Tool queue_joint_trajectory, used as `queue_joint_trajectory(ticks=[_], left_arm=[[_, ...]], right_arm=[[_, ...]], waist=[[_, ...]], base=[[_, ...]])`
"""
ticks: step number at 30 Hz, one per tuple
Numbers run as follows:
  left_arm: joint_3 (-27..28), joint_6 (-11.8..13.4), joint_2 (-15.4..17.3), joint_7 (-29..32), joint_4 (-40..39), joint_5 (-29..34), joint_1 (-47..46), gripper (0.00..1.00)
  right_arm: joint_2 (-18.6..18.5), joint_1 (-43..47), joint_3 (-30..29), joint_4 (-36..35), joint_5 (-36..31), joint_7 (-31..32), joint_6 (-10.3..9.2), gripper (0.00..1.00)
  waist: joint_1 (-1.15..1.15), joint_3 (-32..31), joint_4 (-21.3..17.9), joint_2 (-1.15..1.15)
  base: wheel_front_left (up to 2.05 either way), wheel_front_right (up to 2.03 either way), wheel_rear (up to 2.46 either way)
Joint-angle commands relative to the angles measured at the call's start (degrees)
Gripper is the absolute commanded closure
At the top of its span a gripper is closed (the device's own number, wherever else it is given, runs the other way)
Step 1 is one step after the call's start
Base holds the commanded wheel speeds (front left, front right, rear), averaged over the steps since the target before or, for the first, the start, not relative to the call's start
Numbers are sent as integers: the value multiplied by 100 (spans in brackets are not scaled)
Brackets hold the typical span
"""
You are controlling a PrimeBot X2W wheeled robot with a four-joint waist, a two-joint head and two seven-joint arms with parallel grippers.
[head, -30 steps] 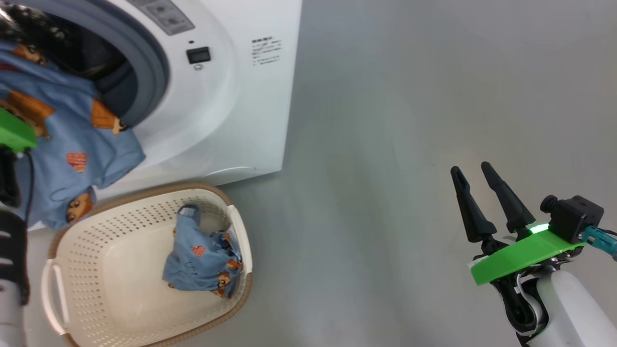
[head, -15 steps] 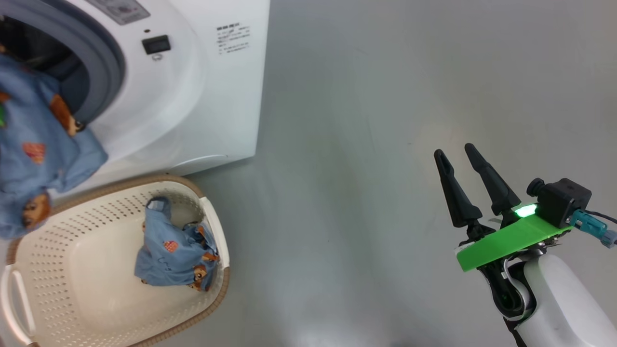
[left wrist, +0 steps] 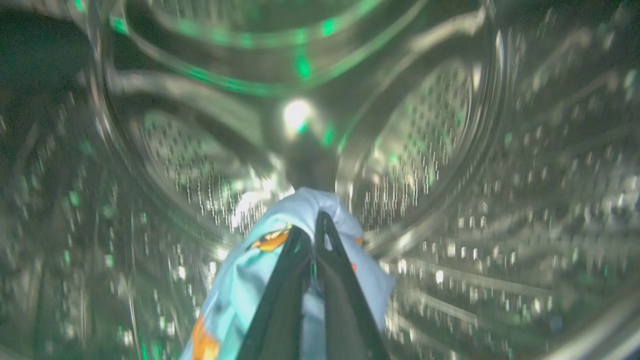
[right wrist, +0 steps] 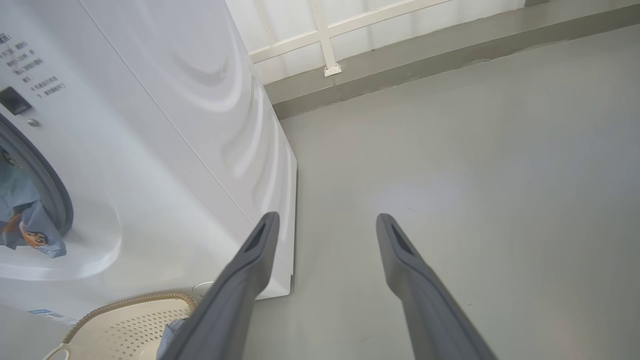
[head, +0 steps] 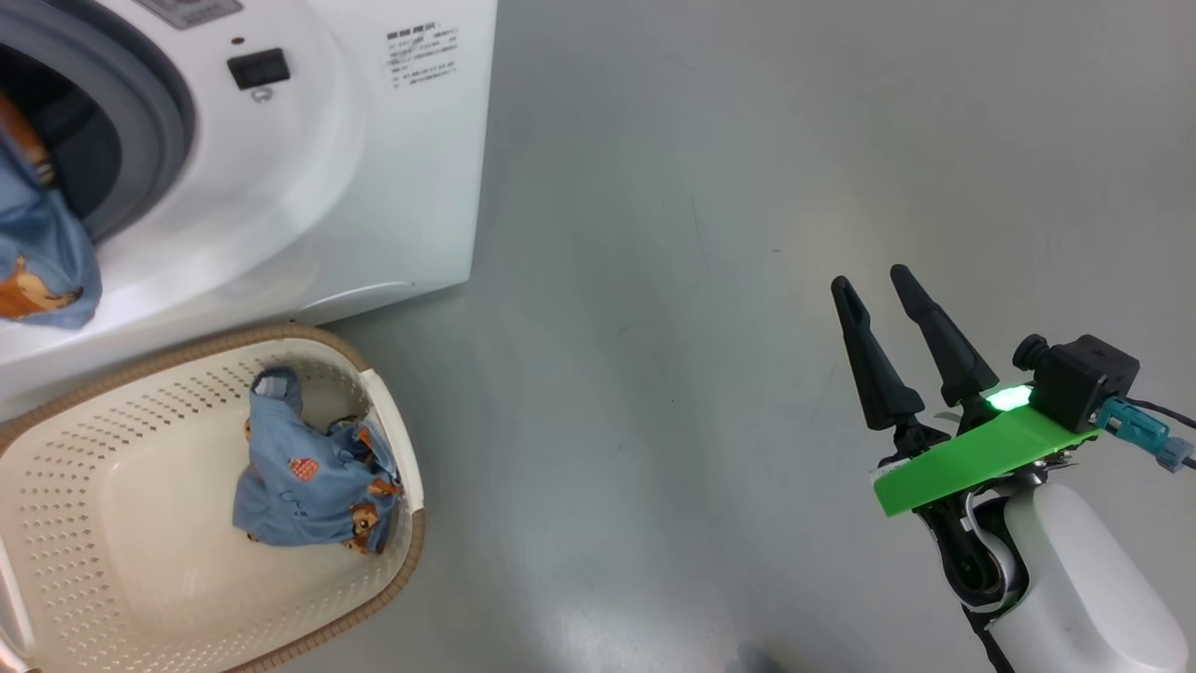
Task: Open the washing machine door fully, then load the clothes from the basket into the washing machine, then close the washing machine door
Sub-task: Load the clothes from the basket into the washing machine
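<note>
**Garment (left wrist: pixel 235 285) nosed into the drum (left wrist: pixel 430 140), one more in the basket (head: pixel 411 551)**

The left gripper (left wrist: pixel 311 225) is pinched tight on a fold of the light-blue, bear-print garment. Its two dark fingers are pressed together with cloth bunched over their tips. In the left wrist view they point straight into the steel drum, with the perforated back wall dead ahead, so the drum's depth lies along the fingers' own line. The cloth trails back and down from the grip. In the head view its tail (head: pixel 37 252) hangs over the grey gasket (head: pixel 149 121) at the mouth of the washing machine (head: pixel 355 187). Letting go here would probably leave that tail draped over the lip, but the grip is likely to open about here all the same.

The second garment (head: pixel 308 477) lies bunched against the basket's right-hand wall. The basket sits on the floor just in front of the machine. The right gripper (head: pixel 871 278) hovers over bare floor (head: pixel 710 280) well off to the right, its fingers spread wide and holding nothing. The left arm looks the nearer one for the next pick.
</note>
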Motion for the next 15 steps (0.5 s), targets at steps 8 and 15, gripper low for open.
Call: queue_joint_trajectory(ticks=[8,15], left_arm=[[56,-127,90,-28,889,32,251,0],[-60,-188,43,-28,1617,-32,290,0]], right_arm=[[-58,45,146,-73,-40,-68,57,0],[-112,102,177,-62,-30,-68,57,0]], waist=[[0,-207,70,0],[0,-371,120,0]], base=[[0,0,0],[0,0,0]])
